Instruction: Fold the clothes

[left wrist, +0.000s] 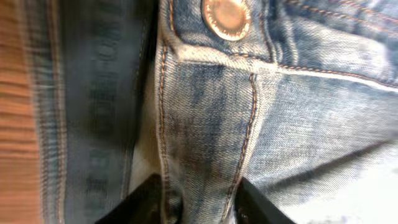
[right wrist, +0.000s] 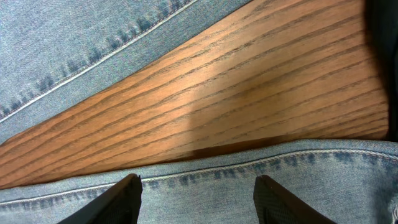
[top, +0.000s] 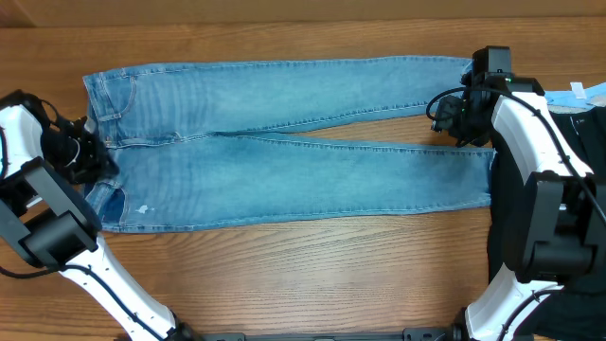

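The light blue jeans (top: pixel 284 170) lie flat on the wooden table, waistband at the left, both legs running right. My left gripper (top: pixel 90 156) sits at the waistband by the fly. In the left wrist view its fingers (left wrist: pixel 199 202) are closing on a fold of denim (left wrist: pixel 205 112) below the brass button (left wrist: pixel 227 15). My right gripper (top: pixel 461 118) hovers near the hems, between the two legs. In the right wrist view its fingers (right wrist: pixel 198 193) are open over the near leg's seam edge, with the other leg (right wrist: pixel 62 37) beyond a strip of bare wood.
A dark cloth (top: pixel 592 133) and a light blue item (top: pixel 587 92) lie at the table's right edge. Bare wood (top: pixel 284 275) runs along the front of the jeans and behind them.
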Action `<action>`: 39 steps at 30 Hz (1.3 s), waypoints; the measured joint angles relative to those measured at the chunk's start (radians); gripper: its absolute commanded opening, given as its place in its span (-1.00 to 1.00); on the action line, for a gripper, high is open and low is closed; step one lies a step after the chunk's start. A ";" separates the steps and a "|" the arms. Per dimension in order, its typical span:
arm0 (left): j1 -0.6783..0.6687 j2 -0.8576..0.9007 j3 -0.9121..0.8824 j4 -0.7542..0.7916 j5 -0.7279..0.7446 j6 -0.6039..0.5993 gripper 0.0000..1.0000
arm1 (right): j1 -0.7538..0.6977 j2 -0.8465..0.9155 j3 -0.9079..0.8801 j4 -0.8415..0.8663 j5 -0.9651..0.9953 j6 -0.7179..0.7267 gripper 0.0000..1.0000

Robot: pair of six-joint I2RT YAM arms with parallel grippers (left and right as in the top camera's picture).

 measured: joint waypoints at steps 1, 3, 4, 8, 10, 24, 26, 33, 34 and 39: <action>0.000 0.001 0.036 -0.016 0.004 -0.003 -0.69 | 0.000 0.000 0.000 0.000 0.000 0.000 0.24; -0.001 0.003 0.076 -0.031 0.013 -0.010 -0.82 | 0.000 0.000 0.000 -0.001 0.000 0.000 0.24; -0.001 0.003 0.084 -0.030 0.015 -0.013 -0.87 | 0.000 0.000 0.000 0.000 0.000 0.000 0.24; -0.001 0.003 0.087 -0.015 -0.011 -0.038 -0.92 | 0.000 0.000 0.000 -0.002 0.000 0.000 0.24; -0.001 0.003 0.089 -0.012 -0.085 -0.098 -0.92 | 0.000 0.000 0.000 -0.005 0.000 0.000 0.24; 0.003 0.003 0.090 -0.008 -0.320 -0.319 -0.92 | -0.001 0.157 -0.006 0.432 -0.089 0.000 -0.92; 0.003 0.003 0.090 -0.008 -0.319 -0.319 -0.92 | -0.001 0.190 -0.008 0.550 -0.090 0.000 -0.92; 0.004 0.003 0.090 -0.008 -0.316 -0.319 -0.92 | -0.001 0.236 -0.007 0.698 -0.085 0.000 -0.92; 0.004 0.003 0.090 -0.007 -0.316 -0.319 -0.92 | -0.001 0.252 -0.007 0.682 -0.085 0.000 -0.92; 0.004 0.003 0.090 -0.003 -0.320 -0.319 -0.92 | 0.003 0.287 0.016 0.621 -0.038 0.000 -0.92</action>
